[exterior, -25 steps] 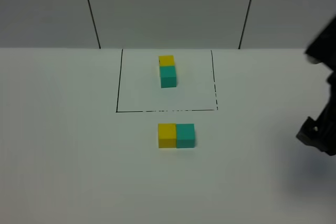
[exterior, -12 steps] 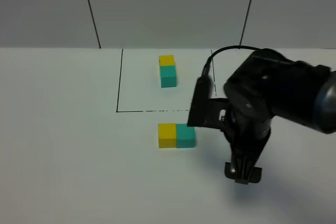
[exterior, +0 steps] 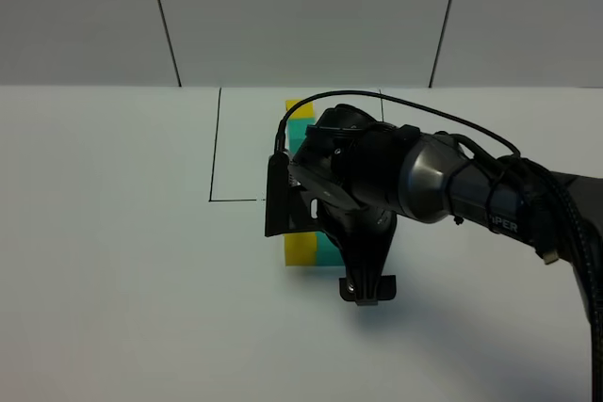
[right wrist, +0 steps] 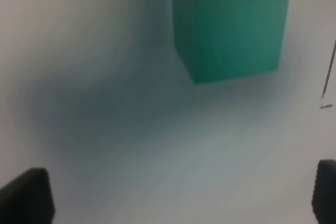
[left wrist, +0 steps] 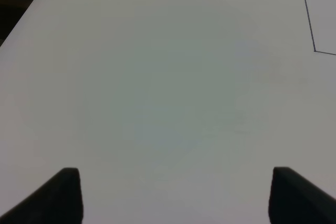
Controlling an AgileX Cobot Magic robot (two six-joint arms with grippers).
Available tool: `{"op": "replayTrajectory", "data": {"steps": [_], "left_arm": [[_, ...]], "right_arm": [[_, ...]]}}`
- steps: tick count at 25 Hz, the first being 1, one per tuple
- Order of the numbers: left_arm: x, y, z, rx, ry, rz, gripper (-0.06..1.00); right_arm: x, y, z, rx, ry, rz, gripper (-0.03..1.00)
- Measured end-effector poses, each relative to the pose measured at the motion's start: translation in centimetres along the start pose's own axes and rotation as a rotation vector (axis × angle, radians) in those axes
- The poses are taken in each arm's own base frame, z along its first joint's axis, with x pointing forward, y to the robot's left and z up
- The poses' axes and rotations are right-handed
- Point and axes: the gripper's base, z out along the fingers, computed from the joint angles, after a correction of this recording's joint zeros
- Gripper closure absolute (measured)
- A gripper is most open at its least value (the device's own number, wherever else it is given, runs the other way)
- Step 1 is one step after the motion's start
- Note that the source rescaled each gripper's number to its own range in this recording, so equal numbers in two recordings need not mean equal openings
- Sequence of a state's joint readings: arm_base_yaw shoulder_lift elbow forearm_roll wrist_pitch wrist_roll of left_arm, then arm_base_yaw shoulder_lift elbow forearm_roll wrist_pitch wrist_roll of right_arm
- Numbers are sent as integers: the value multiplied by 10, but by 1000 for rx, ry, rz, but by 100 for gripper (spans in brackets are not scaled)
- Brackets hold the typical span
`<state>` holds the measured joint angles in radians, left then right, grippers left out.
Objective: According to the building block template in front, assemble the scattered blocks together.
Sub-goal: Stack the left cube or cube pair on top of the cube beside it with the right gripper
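The scattered blocks sit just in front of the drawn frame. The loose yellow cube (exterior: 301, 249) shows beside my right arm, and the loose teal cube (right wrist: 231, 30) touches it, showing in the upper right part of the right wrist view. My right gripper (exterior: 366, 287) hangs open just right of and in front of that pair, with nothing between its fingertips (right wrist: 26, 195). The building block template (exterior: 297, 120), yellow behind teal inside the black rectangle (exterior: 215, 143), is half hidden by the arm. My left gripper (left wrist: 176, 198) is open over bare table, outside the exterior view.
The white table (exterior: 113, 280) runs wide on both sides of the blocks. A grey panelled wall (exterior: 301, 16) rises behind it. My right arm and its cable (exterior: 471, 185) stretch from the right edge to the middle.
My right arm has swept in from the right edge to the middle and now covers most of the loose teal cube and part of the template. The cubes have not moved.
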<state>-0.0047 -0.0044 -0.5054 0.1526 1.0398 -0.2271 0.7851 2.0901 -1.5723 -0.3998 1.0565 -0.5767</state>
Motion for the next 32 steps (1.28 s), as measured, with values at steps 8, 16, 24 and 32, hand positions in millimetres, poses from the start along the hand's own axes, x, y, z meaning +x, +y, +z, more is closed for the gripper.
{"op": "replayTrajectory", "data": {"steps": [8, 16, 24, 32], "left_arm": [[0, 0, 0, 0, 0, 0, 34], [0, 0, 0, 0, 0, 0, 34], [0, 0, 0, 0, 0, 0, 34], [0, 0, 0, 0, 0, 0, 34]], "right_arm": [[-2, -5, 0, 47, -16, -65, -3], [-10, -8, -3, 68, -94, -81, -3], [-29, -30, -40, 58, -275, -22, -3], [-18, -58, -14, -39, -259, 51, -3]]}}
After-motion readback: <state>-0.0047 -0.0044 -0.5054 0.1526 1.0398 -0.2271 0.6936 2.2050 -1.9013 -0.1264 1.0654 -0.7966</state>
